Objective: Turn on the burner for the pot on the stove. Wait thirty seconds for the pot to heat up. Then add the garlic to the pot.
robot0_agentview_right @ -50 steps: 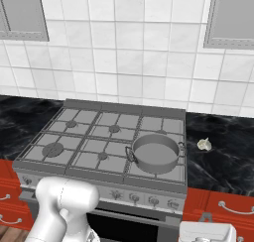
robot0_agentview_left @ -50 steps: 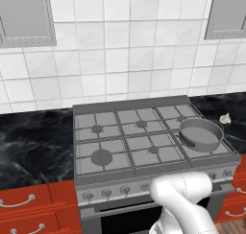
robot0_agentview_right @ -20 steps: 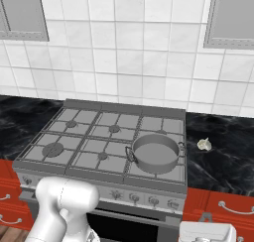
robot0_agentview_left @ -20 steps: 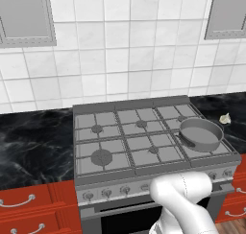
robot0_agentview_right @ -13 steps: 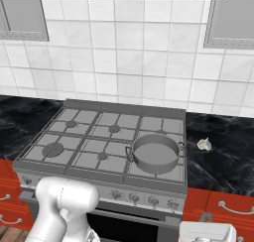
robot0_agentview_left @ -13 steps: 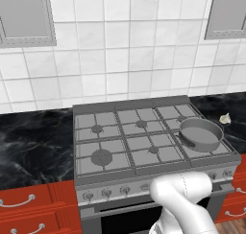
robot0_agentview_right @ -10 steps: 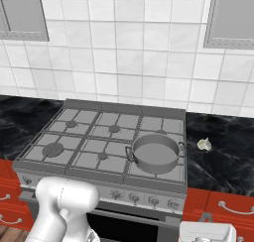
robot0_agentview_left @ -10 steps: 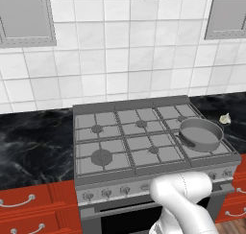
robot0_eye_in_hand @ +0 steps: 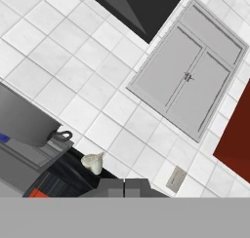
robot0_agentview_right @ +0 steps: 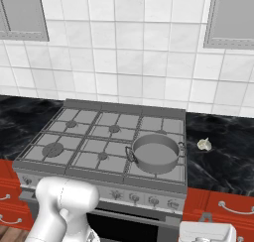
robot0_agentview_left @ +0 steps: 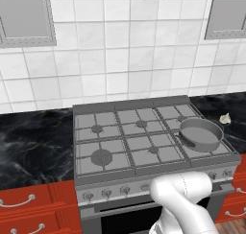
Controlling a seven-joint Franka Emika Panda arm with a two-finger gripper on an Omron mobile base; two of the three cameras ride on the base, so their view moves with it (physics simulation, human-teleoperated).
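My two base cameras sit behind me, one to my left and one to my right, both looking forward and down over the stove (robot0_agentview_left: pixel 144 142) from a middling distance. Both take in the pot (robot0_agentview_right: pixel 155 152), the garlic (robot0_agentview_right: pixel 204 145) on the counter (robot0_agentview_right: pixel 223 151) and the tiled wall (robot0_agentview_left: pixel 125 60). My hand camera is rolled and low, close beside the pot (robot0_eye_in_hand: pixel 22 122) and garlic (robot0_eye_in_hand: pixel 93 162), looking up at a wall cabinet (robot0_eye_in_hand: pixel 190 69).

Six-burner grey stove (robot0_agentview_left: pixel 144 142) set in black marble counter (robot0_agentview_left: pixel 33 139), shallow grey pot (robot0_agentview_left: pixel 202 134) on front right burner, garlic (robot0_agentview_left: pixel 224 118) just beside on the counter, white tiled wall (robot0_agentview_left: pixel 120 60) behind.
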